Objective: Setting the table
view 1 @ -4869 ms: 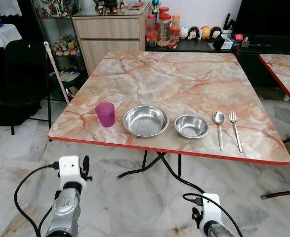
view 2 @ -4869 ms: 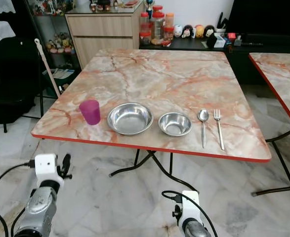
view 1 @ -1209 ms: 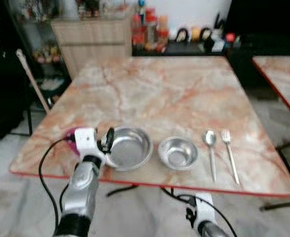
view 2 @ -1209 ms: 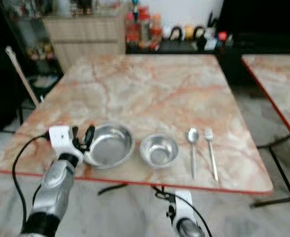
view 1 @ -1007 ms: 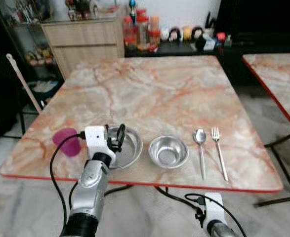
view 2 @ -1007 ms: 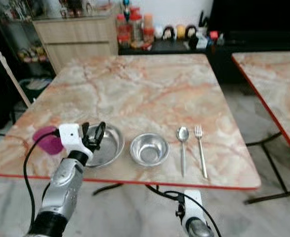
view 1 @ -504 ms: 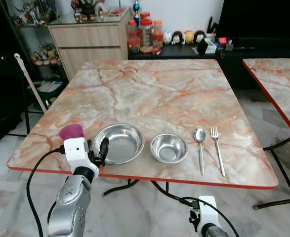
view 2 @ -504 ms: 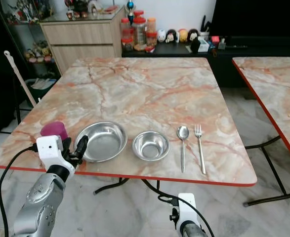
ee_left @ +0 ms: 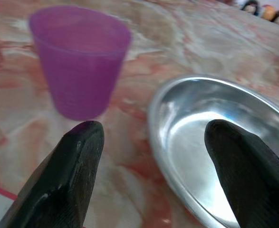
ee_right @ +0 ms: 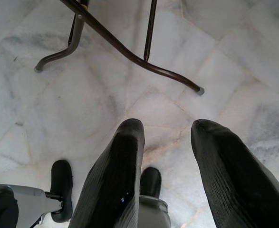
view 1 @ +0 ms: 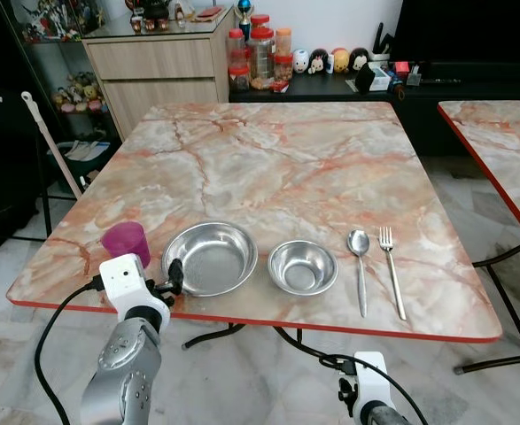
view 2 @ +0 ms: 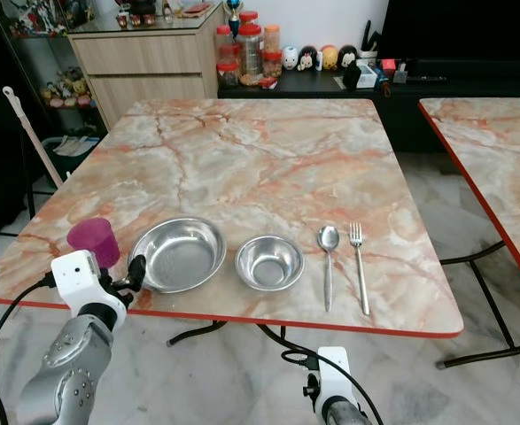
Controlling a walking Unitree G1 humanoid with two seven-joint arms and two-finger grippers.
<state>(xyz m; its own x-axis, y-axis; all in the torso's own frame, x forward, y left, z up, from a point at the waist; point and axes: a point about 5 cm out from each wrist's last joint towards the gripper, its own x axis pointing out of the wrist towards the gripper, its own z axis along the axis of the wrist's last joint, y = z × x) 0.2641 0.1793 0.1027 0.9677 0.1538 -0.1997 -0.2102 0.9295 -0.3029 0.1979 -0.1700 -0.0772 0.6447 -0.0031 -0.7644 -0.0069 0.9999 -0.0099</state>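
A marble-patterned table point(view 1: 277, 168) with a red edge is seen from the head camera. Along its near edge a row is laid: a purple plastic cup point(view 1: 125, 241), a large steel bowl point(view 1: 209, 258), a small steel bowl point(view 1: 302, 266), a spoon point(view 1: 359, 266) and a fork point(view 1: 390, 268). The cup stands upright, just beside the large bowl but apart from it.

The left gripper point(ee_left: 151, 178) is held at the table's near edge, in front of the gap between the cup and the large bowl. From the head views, its fingers cannot be judged well; in the left wrist view they are shown spread apart, with nothing between them, one fingertip before the cup's foot and the other before the bowl's rim.

The right gripper point(ee_right: 165, 142) is kept low under the table's level. In the right wrist view its fingers are seen parted and empty, pointing down at the marble floor point(ee_right: 106, 99), where the dark metal table leg point(ee_right: 129, 52) is also visible.
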